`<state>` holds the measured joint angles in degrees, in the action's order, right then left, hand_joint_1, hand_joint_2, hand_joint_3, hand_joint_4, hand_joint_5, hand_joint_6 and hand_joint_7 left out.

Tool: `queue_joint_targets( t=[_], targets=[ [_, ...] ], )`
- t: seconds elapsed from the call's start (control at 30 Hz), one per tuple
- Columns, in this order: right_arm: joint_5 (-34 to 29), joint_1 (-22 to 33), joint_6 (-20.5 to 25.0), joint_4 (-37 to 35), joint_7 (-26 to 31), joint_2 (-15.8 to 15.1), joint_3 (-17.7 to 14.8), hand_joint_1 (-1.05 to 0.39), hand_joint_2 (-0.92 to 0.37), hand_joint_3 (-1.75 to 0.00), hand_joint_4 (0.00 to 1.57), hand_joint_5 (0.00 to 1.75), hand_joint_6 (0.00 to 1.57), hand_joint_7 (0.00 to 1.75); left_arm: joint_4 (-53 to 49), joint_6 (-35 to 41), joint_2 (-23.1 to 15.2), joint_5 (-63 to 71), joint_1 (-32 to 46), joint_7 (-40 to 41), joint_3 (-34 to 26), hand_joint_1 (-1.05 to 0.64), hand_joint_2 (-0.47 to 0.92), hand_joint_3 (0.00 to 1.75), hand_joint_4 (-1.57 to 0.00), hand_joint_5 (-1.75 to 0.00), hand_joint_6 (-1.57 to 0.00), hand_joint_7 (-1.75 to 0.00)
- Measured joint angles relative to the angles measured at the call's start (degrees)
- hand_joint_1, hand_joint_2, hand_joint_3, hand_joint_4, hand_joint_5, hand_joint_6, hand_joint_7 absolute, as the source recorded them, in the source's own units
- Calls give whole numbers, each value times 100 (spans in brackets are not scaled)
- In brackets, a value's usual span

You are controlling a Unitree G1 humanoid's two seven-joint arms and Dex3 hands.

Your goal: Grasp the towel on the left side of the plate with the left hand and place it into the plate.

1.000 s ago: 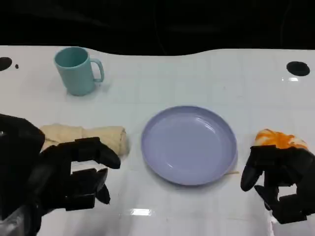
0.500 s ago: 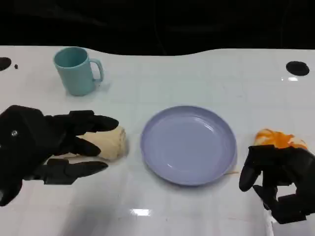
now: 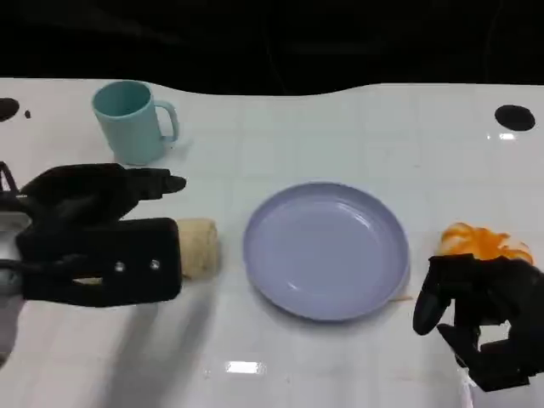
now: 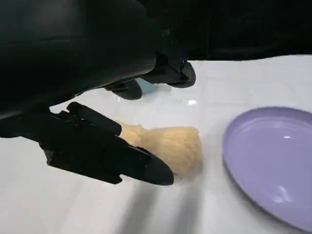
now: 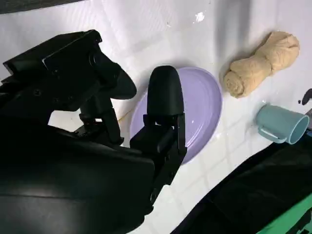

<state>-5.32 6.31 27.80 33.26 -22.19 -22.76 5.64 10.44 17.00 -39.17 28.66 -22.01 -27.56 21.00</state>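
Observation:
A rolled beige towel (image 3: 198, 246) lies on the white table just left of the lilac plate (image 3: 327, 251). My left hand (image 3: 98, 234) hovers over the towel's left part and hides most of it, leaving the end nearest the plate showing. In the left wrist view the towel (image 4: 170, 146) lies between the spread fingers (image 4: 107, 153) of my left hand, which have not closed on it, and the plate (image 4: 268, 156) has nothing in it. My right hand (image 3: 480, 319) rests at the table's near right, loosely curled and holding nothing.
A teal mug (image 3: 132, 121) stands at the back left, behind my left hand. An orange and white object (image 3: 480, 240) lies right of the plate, just beyond my right hand. The right wrist view shows the towel (image 5: 258, 66), the mug (image 5: 280, 124) and the plate (image 5: 204, 112).
My left hand has moved away from the table's near edge and over the towel, covering most of it. The right hand, the plate and the mug have stayed put.

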Motion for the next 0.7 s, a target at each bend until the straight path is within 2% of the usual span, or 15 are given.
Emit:
queue_joint_targets(
  t=[0.23, 0.43, 0.7],
  targets=[
    [-4, 10, -3, 7, 2, 1, 5, 3, -53, -114, 71, 173, 70, 144, -1040, -572, 379, 795, -336, 247, 320, -51, 88, 0, -33, -28, -35, -1],
    [-2, 23, -14, 13, 1, 2, 5, 1, -53, -114, 72, 174, 70, 143, -2036, -874, 673, 1232, -757, 372, 543, -49, 89, 0, -41, -16, -37, -1],
    [-6, 48, -11, 76, 2, 1, 12, 2, -53, -114, 72, 173, 71, 143, -3866, -1250, 1241, 1368, -1247, 706, 687, -47, 91, 2, -45, -9, -37, 0]
  ],
)
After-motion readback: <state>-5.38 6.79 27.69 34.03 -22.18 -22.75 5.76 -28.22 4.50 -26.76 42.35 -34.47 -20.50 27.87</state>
